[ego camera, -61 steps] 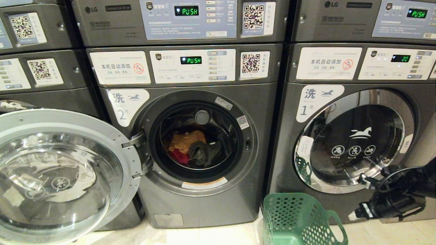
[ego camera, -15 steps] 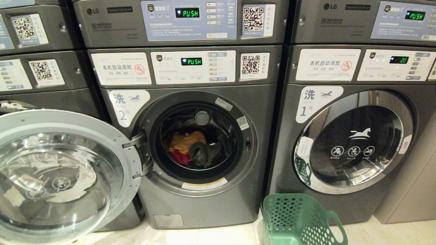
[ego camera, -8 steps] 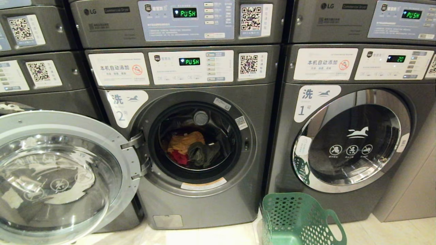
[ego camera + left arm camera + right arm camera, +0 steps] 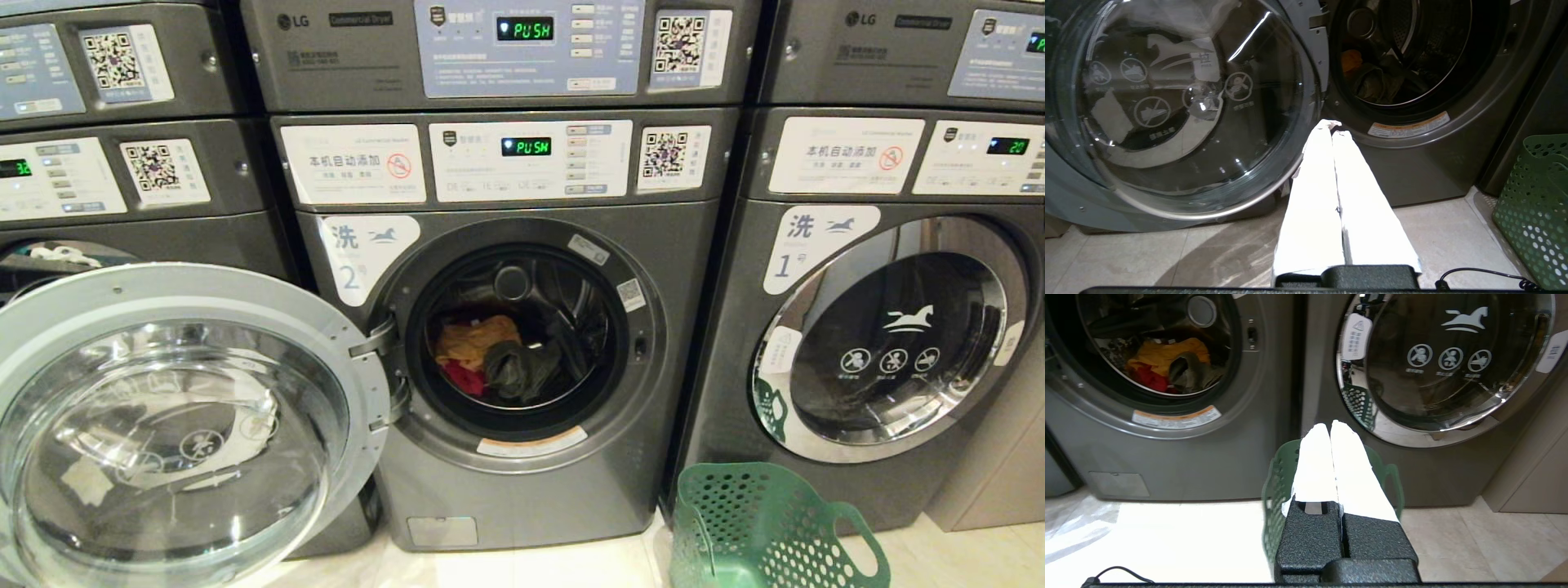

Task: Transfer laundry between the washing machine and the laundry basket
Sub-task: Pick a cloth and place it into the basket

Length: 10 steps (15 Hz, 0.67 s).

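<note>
We read "LG" and "PUSH" on the washing machine (image 4: 522, 327) marked "2"; its neighbour, marked "1", displays "20". The open door (image 4: 171, 425) swings out on the left. Laundry (image 4: 498, 359), yellow, red and dark, lies in the drum. The green laundry basket (image 4: 759, 531) stands on the floor between the machines. Left end effector (image 4: 1332, 127) and right end effector (image 4: 1329, 428) are clenched, empty. The whole view has shifted rightward since half a second ago.
</note>
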Motion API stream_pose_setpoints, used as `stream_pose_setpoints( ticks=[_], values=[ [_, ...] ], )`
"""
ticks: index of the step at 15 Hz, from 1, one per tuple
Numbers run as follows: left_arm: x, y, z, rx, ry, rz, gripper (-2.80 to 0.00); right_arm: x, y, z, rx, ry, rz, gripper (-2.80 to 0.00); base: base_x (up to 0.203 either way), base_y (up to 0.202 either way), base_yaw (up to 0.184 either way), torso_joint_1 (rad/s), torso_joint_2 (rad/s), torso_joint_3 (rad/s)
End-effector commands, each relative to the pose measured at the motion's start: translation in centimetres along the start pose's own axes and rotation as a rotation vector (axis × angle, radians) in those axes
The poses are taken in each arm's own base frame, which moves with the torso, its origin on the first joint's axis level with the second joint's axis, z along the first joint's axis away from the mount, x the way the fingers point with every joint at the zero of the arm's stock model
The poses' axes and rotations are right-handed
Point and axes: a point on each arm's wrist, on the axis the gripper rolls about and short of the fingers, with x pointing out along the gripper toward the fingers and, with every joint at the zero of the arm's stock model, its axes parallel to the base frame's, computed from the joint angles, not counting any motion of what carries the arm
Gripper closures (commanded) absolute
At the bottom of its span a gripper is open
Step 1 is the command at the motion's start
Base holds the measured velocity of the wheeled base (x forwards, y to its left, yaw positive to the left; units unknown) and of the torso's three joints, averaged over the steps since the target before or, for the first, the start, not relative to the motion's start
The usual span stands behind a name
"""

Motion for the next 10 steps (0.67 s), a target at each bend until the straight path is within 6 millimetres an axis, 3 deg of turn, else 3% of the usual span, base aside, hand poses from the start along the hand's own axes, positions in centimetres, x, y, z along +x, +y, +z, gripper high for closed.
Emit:
stream_pose_setpoints(
  ticks=[1, 5, 10],
  values=[
    [0.01, 0.00, 0.00, 0.000, 0.002, -0.001, 0.00, 0.01, 0.00, 0.01, -0.001, 0.001, 0.000, 0.00, 0.000, 0.194, -0.001, 0.011, 0.00, 0.006],
    [0.01, 0.00, -0.02, 0.008, 0.003, -0.002, 0.00, 0.01, 0.00, 0.01, -0.001, 0.002, 0.001, 0.00, 0.000, 0.147, 0.000, 0.001, 0.00, 0.003],
    [0.01, 0.00, -0.02, 0.003, 0.003, -0.001, 0.00, 0.01, 0.01, 0.01, -0.005, 0.001, 0.004, 0.00, 0.000, 0.000, 0.000, 0.000, 0.00, 0.000]
  ],
)
